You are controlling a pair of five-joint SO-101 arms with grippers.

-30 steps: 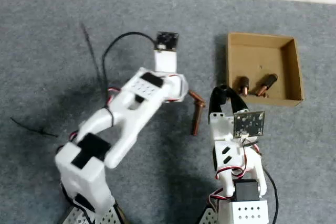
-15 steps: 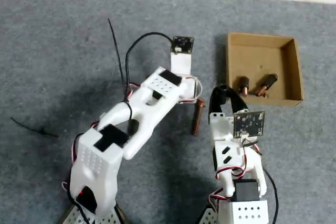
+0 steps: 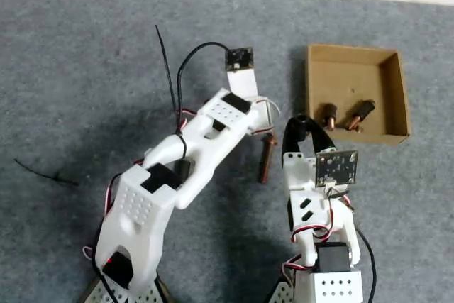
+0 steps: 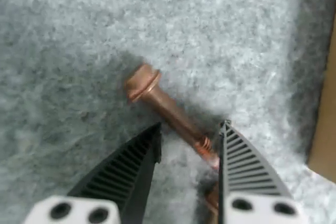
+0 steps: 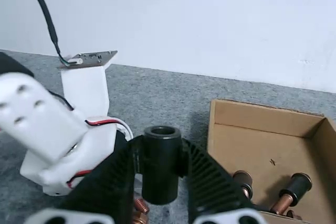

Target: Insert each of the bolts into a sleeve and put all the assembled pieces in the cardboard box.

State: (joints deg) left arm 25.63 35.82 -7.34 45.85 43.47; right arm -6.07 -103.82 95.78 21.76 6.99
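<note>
Copper bolt [image 4: 168, 106] lies flat on the grey surface [image 4: 79, 19]. Its flanged head sits out past the fingertips and the shank runs back at a slant between them.

Step in hand, as I read it, is for the left hand [image 4: 191, 126] to pick this bolt up. That hand is released, jaws spread, nothing gripped.

To do it well I'd square up first. The bolt sits skewed across the gap: the threaded end is almost against one finger [image 4: 231, 150], while the other finger [image 4: 142, 153] is apart from the shank. If I closed now I'd probably pinch the threads only, and the bolt could swing or roll out. Better to shift so the plain shank is centred, drop until the tips nearly meet the surface, then close slowly. I'd leave the threaded end free, since I guess that end goes into the sleeve.

There's a copper bit deeper between the fingers; I can't tell what it is.

From the high view the bolt [image 3: 267, 157] lies between the two arms, just beside the right arm, short of the cardboard box [image 3: 349, 79].

Right hand [image 5: 160, 145] is clenched on the black sleeve [image 5: 160, 166], which is upright with its open mouth up, near the bolt.

The box holds an assembled piece [image 3: 330, 114] and a second assembled piece [image 3: 360, 111], close together by its near wall.
</note>
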